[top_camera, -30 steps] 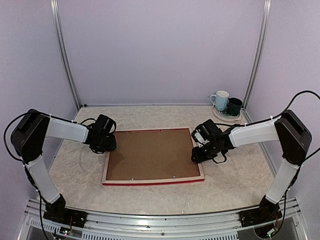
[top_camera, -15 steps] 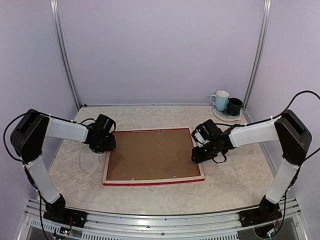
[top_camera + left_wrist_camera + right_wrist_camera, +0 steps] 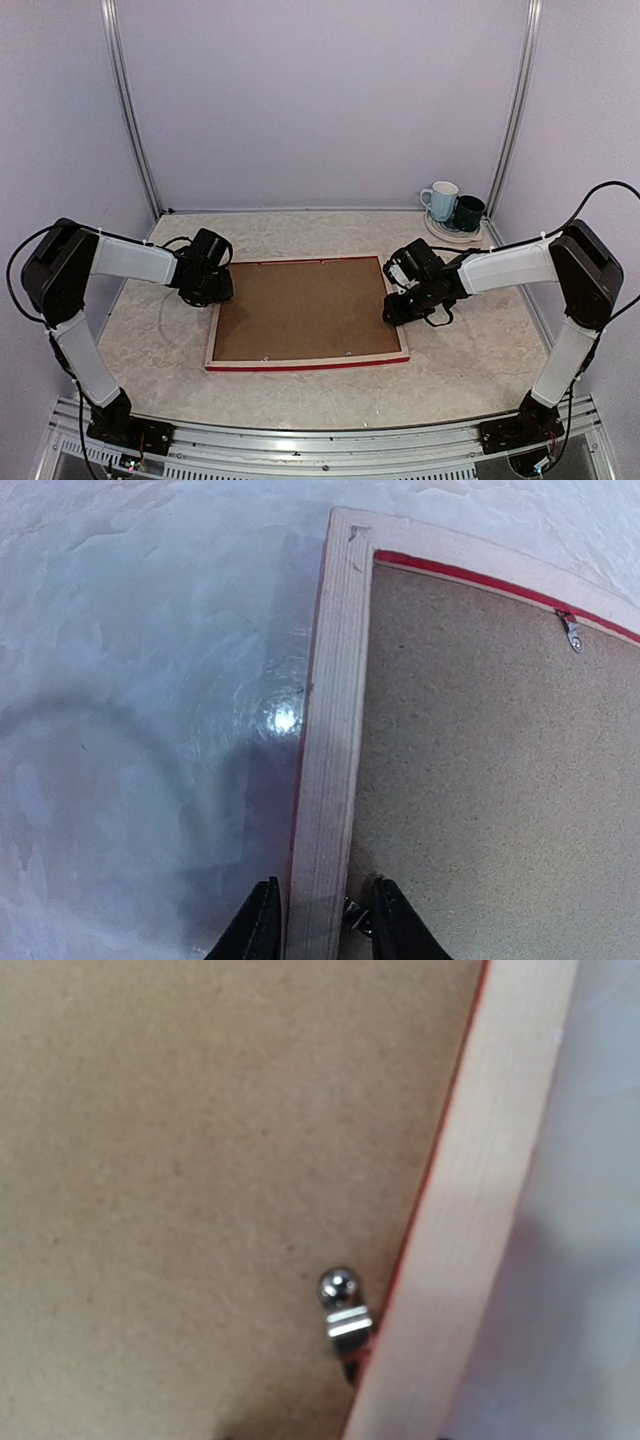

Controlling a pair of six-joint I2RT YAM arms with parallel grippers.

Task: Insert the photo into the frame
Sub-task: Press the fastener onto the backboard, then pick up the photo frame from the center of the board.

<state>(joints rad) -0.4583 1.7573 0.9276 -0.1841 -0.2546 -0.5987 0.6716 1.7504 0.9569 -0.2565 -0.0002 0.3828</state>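
Left gripper (image 3: 325, 925): narrowly parted astride left rail of frame (image 3: 326, 770); grip unconfirmed. Right gripper (image 3: 392, 312): over right rail near clip (image 3: 345, 1318); opening undeterminable. Frame face down, backing board (image 3: 300, 310) seated, photo hidden. Unchanged since a second ago; probably clip-fastening.

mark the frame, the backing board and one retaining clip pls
frame (image 3: 325, 730), left wrist view, on its pale wood rail.
backing board (image 3: 305, 308), top external view, middle of its brown face.
retaining clip (image 3: 346, 1321), right wrist view, on the metal tab just below its screw head.
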